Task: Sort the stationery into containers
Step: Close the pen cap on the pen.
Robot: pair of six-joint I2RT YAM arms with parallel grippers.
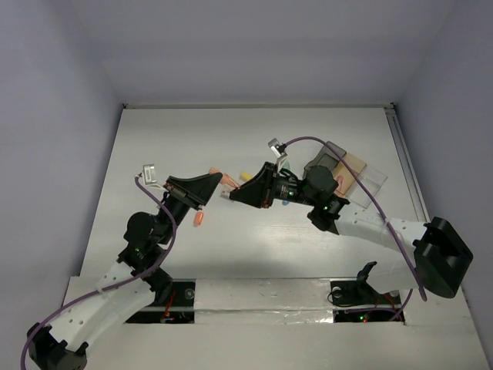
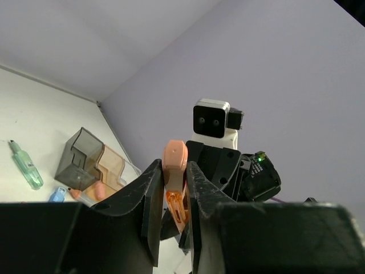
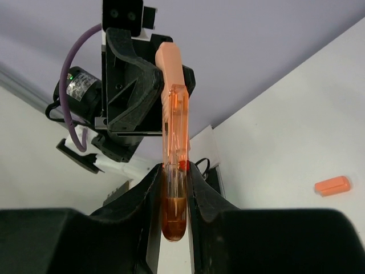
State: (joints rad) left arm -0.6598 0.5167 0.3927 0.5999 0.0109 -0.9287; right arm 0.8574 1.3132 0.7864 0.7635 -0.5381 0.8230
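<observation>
An orange transparent piece with a pale peach cap (image 1: 228,182) is held in the air between both grippers. My left gripper (image 1: 218,183) is shut on its cap end (image 2: 174,157). My right gripper (image 1: 233,193) is shut on its clear orange body (image 3: 174,114). The grippers face each other, almost touching. A short orange piece (image 1: 199,219) lies on the table below the left gripper; it also shows in the right wrist view (image 3: 332,185). The joined bins stand at the right: smoky dark (image 1: 323,166), tan (image 1: 350,173), clear (image 1: 373,181).
A yellow piece (image 1: 243,176) lies behind the grippers. In the left wrist view a green piece (image 2: 25,165) and a blue piece (image 2: 57,194) lie near the dark bin (image 2: 80,157). A pinkish piece (image 2: 100,191) shows at the tan bin (image 2: 111,165).
</observation>
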